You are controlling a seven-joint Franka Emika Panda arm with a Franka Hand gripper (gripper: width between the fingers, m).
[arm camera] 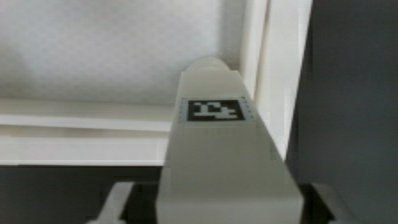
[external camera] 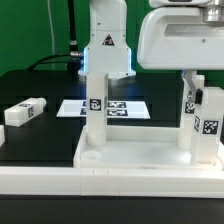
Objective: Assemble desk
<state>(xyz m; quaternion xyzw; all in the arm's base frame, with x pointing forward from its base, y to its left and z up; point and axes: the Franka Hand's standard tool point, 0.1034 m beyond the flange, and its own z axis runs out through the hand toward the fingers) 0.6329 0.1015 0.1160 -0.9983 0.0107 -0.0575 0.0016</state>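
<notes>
The leg (external camera: 189, 108) we hold hangs upright, long axis vertical, over the near corner of the tabletop (external camera: 140, 160) at the exterior view's right. In the wrist view its lower end is close by the raised rim, but we cannot tell whether it sits in a socket. The gripper (external camera: 190, 82) clamps the leg's upper end from straight above, the arm reaching down. A second leg (external camera: 208, 128) stands just beside it, a third leg (external camera: 95, 120) stands at the corner on the exterior view's left, and a fourth leg (external camera: 25, 112) lies loose on the table (external camera: 40, 145), well apart.

Bright, even lighting; both views soft and slightly blurred.
</notes>
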